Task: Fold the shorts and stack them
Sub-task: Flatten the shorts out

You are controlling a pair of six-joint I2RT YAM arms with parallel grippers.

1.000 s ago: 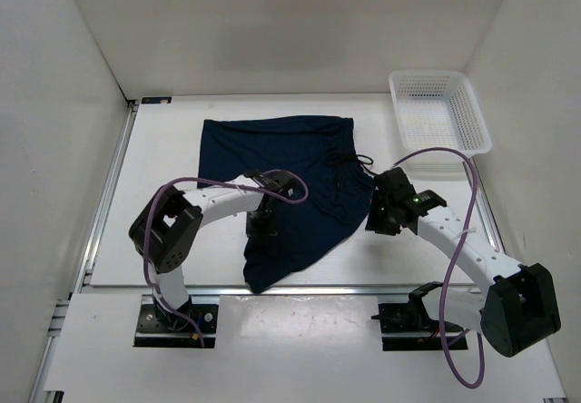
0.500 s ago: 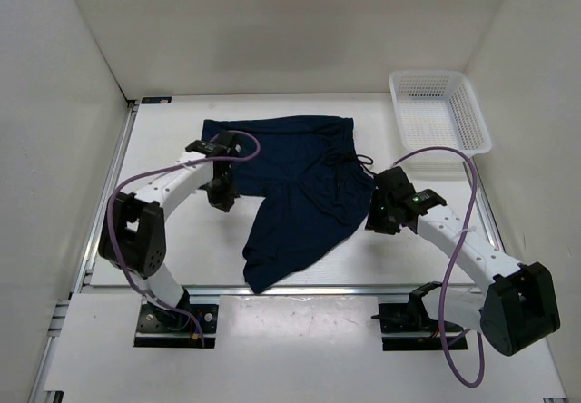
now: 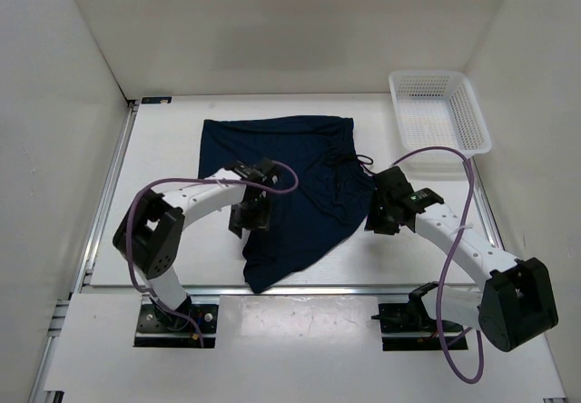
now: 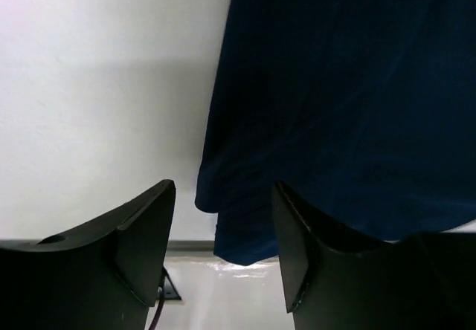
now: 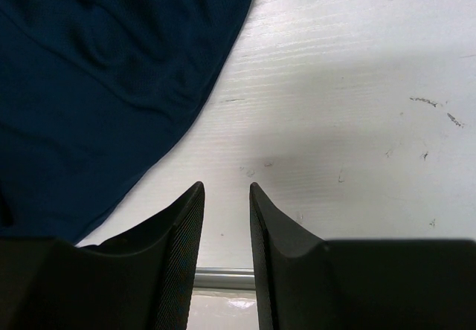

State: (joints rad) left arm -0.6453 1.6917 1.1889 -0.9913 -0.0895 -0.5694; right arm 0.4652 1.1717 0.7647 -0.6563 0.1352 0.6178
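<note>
The dark navy shorts (image 3: 309,162) lie spread in the middle of the table, waistband to the right, one leg trailing toward the near edge (image 3: 263,271). My left gripper (image 3: 248,226) hovers over that leg's left edge. In the left wrist view its jaws (image 4: 223,186) stand open, with the leg's hem (image 4: 245,233) showing between them and nothing gripped. My right gripper (image 3: 375,223) sits just off the right edge of the shorts. In the right wrist view it (image 5: 226,186) is open by a narrow gap over bare table, the navy fabric (image 5: 97,85) to its left.
A white mesh basket (image 3: 472,117) stands at the back right corner. White walls close in the table on three sides. A metal rail (image 3: 318,288) runs along the near edge, in front of both arm bases.
My left gripper, half a second ago by the shorts' upper left leg, has swung right and nearer, over the lower leg, and opened. The right arm has stayed put.
</note>
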